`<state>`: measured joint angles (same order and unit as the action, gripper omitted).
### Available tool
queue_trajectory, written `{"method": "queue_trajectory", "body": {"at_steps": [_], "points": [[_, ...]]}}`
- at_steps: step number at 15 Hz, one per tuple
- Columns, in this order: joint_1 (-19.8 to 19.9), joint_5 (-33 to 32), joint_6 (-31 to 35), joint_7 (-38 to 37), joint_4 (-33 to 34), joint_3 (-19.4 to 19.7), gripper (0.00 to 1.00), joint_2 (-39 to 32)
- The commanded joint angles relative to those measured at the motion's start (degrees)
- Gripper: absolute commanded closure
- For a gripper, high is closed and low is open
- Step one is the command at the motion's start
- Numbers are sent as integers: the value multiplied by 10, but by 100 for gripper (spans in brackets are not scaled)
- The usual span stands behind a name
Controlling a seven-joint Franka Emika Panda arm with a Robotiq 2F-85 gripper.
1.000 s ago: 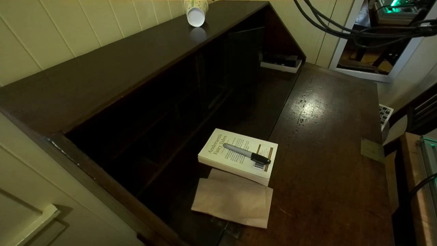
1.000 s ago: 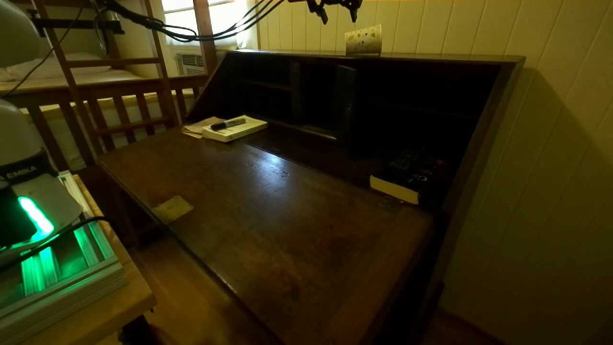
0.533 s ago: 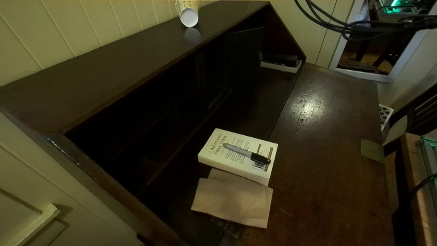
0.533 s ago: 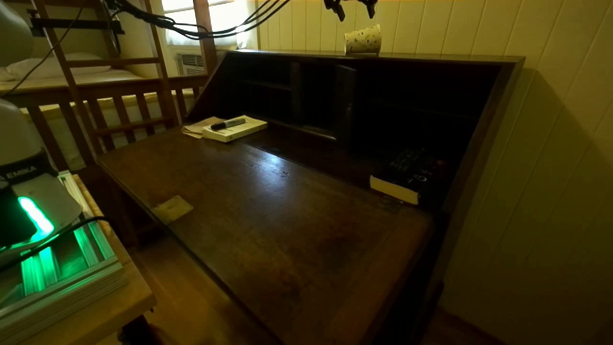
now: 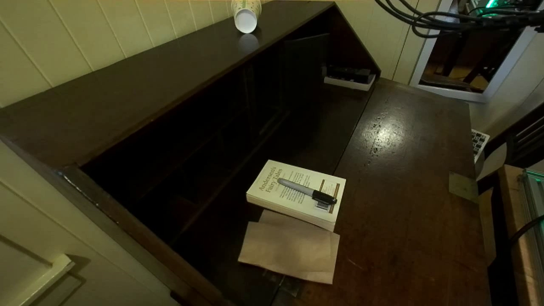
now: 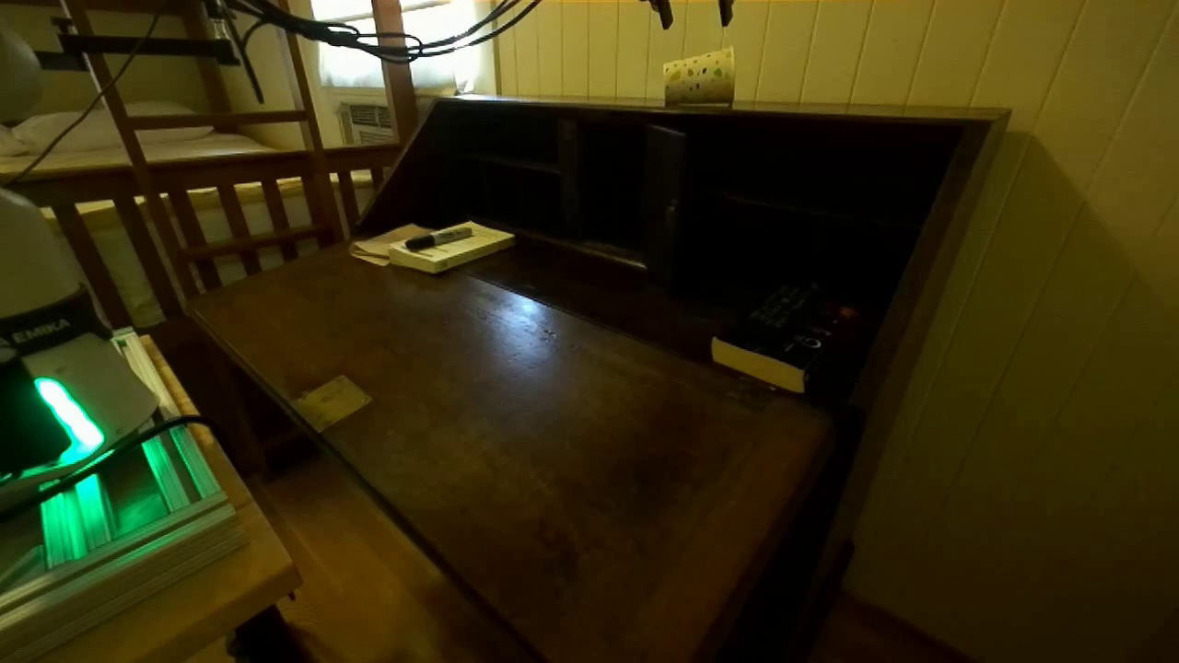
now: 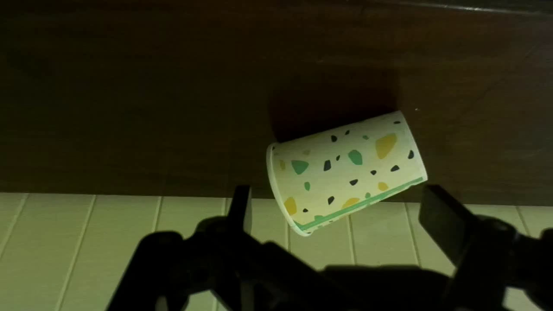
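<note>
1. Gripper [image 6: 695, 17]: one, with two fingers [image 7: 447, 224].
2. Paper cup [image 7: 345, 168]: one, the same in all three views.
3. Books: two in all, namely one pale Andersen's Fairy Tales paperback [image 5: 293, 199] and one thick black book [image 6: 783, 333].
4. Marker pen [image 5: 307, 191]: one.
5. Brown paper [image 5: 291, 253]: two overlapping layers; whether one folded sheet or two cannot be told.
6. Slant-front desk [image 6: 553, 433]: one, with one small door [image 6: 666, 198].
7. Wooden ladder [image 6: 221, 120]: one.
8. Window air conditioner [image 6: 368, 117]: one.
9. Robot arm [image 6: 46, 267]: one, shown only in part.
</note>
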<state>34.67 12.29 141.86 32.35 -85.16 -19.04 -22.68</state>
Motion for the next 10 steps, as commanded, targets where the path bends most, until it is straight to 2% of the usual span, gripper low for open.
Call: {"method": "queue_trajectory", "body": {"at_steps": [1,6,10], "points": [[-29,78,-85,90,92,42,0,-46],[-28,167,-189,193,181,71,0,-94],[-26,212,-254,233,255,81,0,-139]]}}
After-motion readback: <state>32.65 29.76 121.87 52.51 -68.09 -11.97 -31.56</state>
